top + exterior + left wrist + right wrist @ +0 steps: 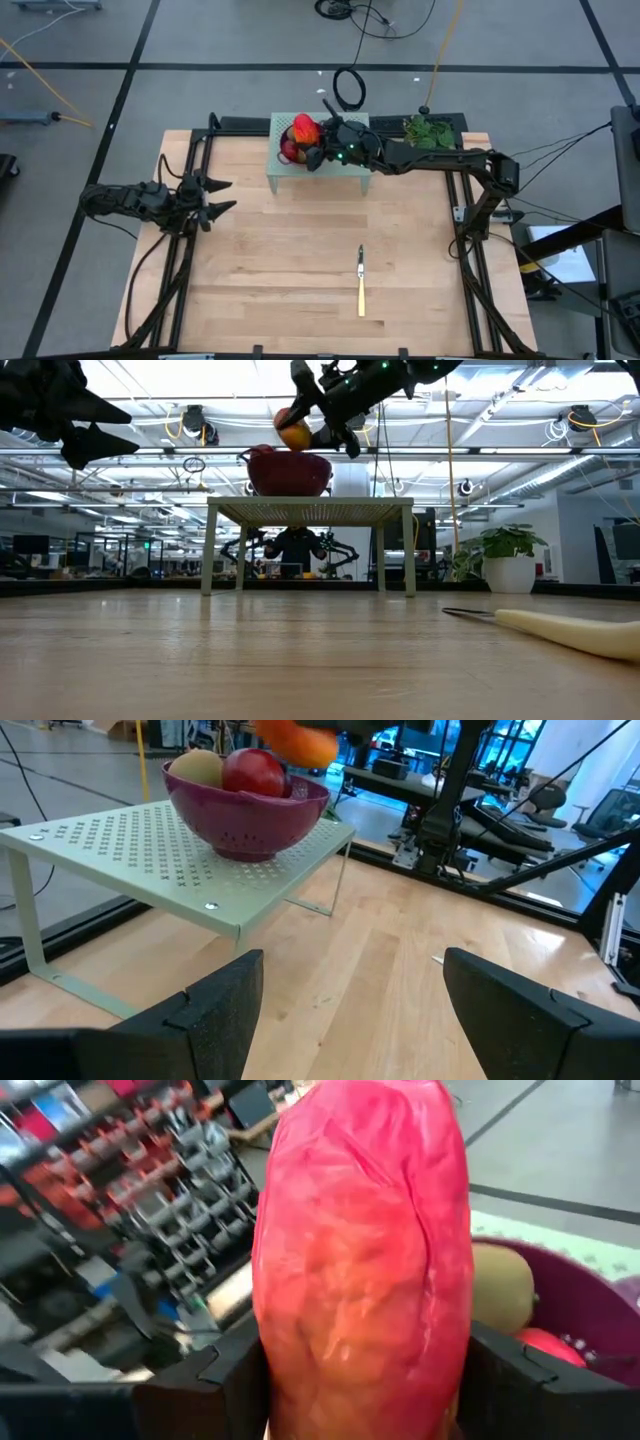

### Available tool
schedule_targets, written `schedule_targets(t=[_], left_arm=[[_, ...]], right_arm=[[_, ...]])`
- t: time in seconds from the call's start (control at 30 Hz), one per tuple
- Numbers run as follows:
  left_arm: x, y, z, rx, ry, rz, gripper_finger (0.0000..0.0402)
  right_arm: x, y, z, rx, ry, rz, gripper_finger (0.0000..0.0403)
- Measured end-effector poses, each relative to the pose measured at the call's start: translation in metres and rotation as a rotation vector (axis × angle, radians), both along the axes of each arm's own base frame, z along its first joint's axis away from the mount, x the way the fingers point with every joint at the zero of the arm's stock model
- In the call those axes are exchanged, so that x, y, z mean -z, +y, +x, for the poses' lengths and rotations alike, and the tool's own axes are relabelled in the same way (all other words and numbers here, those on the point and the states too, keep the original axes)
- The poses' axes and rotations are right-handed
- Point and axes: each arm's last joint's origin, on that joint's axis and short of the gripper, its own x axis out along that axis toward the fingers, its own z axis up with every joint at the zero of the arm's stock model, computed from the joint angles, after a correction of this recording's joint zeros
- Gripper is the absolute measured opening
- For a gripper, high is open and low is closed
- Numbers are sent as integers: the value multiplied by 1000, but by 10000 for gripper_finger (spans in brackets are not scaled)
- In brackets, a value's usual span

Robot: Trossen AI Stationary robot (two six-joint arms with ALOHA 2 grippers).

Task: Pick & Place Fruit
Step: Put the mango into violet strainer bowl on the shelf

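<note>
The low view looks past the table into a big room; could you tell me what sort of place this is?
Probably a robotics lab or open-plan workshop: a wooden table on a dark frame, desks with monitors, exposed ceiling ducts and strip lights, and another dark robot arm rig behind.

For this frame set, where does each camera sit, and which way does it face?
High: overhead, straight down; both arms, knife.
Low: table height, level across; right gripper holding mango above colander.
Left wrist: past open left gripper toward rack.
Right wrist: mango fills view.
Shared: colander, mango.
</note>
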Motion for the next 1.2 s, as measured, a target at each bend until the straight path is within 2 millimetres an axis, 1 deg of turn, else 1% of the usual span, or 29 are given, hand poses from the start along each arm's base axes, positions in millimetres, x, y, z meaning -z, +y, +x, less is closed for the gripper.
schedule_targets(t=[0.4, 0.63, 1.03, 1.2], left_arm=[[0, 2, 0, -58, -2, 9, 310], [0, 2, -1, -59, -1, 9, 310], [0, 2, -1, -70, -2, 10, 310], [0, 2, -1, -84, -3, 13, 310]], right_arm=[[0, 0, 0, -26, 40, -86, 230], [1, 2, 1, -70, 100, -210, 231], [2, 3, 1, -131, 114, -229, 232], [2, 3, 1, -131, 123, -236, 245]])
